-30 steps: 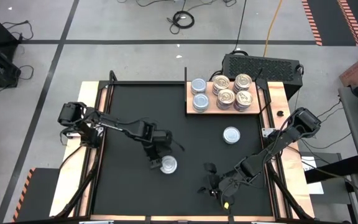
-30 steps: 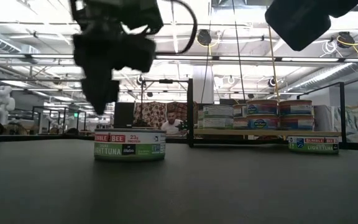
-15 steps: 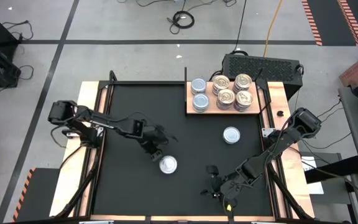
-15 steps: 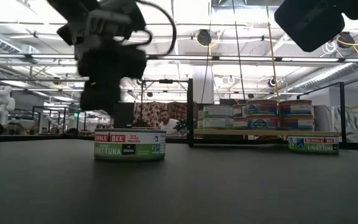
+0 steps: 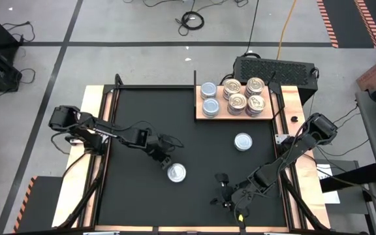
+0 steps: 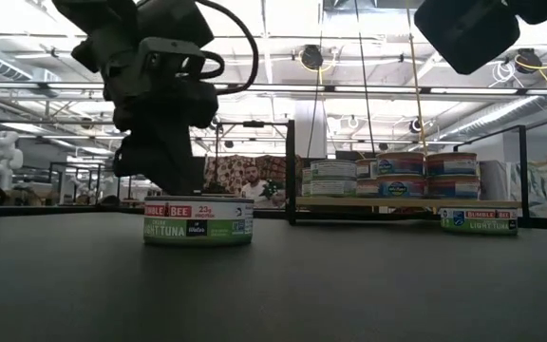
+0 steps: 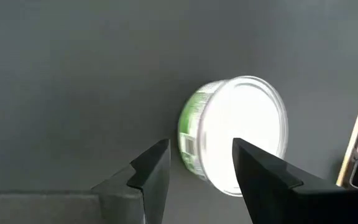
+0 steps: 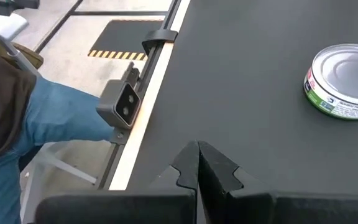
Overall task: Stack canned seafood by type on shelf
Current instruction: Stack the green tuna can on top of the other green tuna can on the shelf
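Note:
A green-labelled tuna tin (image 5: 176, 173) with a plain silvery top stands flat on the black mat, also seen in the low view (image 6: 198, 221). My left gripper (image 5: 164, 160) hangs open just left of and behind it, slanting down; in its wrist view (image 7: 201, 167) the tin (image 7: 238, 140) lies just beyond the fingertips, untouched. A green-labelled tin (image 5: 243, 141) stands alone farther right. The wooden shelf (image 5: 223, 115) at the far right carries stacked silvery tins (image 5: 209, 98) and gold-topped tins (image 5: 245, 95). My right gripper (image 5: 222, 196) is shut and empty near the front edge.
A black upright post (image 6: 292, 171) and a dark box (image 5: 273, 68) stand by the shelf. The mat's wooden border (image 8: 143, 124) and a clamp (image 8: 124, 106) lie beside my right gripper, with a person's blue-clad leg (image 8: 61, 124) beyond the table edge.
My left gripper has drawn back from over the green-labelled tin toward the table's left edge, sunk lower and rolled and tipped at the wrist. Its fingers keep the same gap. The tin has stayed where it was.

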Available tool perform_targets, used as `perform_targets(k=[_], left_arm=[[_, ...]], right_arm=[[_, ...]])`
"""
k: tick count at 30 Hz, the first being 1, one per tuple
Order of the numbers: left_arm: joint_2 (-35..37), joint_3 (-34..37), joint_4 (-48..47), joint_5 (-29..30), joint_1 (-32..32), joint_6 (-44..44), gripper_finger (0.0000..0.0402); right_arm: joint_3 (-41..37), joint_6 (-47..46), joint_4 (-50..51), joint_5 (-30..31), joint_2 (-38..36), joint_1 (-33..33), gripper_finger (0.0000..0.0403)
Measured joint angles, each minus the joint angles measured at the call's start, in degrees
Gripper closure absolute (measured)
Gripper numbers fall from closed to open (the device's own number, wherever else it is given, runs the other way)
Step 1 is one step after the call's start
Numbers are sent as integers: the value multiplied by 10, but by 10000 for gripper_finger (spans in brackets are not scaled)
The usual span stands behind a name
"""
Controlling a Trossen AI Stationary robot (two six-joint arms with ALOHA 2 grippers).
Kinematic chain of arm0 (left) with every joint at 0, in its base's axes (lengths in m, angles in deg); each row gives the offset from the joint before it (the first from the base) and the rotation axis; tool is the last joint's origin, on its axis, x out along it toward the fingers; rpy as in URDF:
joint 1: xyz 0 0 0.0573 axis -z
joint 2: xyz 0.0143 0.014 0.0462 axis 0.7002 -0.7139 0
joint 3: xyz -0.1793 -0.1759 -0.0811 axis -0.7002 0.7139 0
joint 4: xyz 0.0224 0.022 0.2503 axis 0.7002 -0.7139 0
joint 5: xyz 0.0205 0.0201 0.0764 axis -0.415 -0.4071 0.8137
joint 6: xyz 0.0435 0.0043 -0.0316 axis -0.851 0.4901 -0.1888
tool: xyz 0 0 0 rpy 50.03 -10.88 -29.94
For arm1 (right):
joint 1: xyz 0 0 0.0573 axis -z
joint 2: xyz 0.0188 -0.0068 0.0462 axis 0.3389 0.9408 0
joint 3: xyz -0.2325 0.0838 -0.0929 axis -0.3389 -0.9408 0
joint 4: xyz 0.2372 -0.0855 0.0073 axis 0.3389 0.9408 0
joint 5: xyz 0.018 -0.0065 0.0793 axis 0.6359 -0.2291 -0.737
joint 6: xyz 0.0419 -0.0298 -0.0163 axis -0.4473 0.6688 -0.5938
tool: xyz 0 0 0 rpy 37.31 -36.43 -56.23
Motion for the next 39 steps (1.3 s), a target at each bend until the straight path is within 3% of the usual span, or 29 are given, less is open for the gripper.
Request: perform_targets(k=[10, 17, 30, 34, 39], left_arm=[[-7, -1, 6, 30, 27, -2, 229], [-44, -1, 47, 27, 36, -1, 229], [-44, -1, 42, 23, 36, -5, 230], [-44, -1, 42, 14, 36, -6, 252], [-44, -1, 43, 12, 36, -6, 308]], right_arm=[[0, -4, -7, 0, 0, 0, 403], [0, -14, -6, -1, 0, 0, 403], [0, -19, -2, -1, 0, 0, 403], [0, -19, -2, -1, 0, 0, 403], [0, -19, -2, -1, 0, 0, 403]])
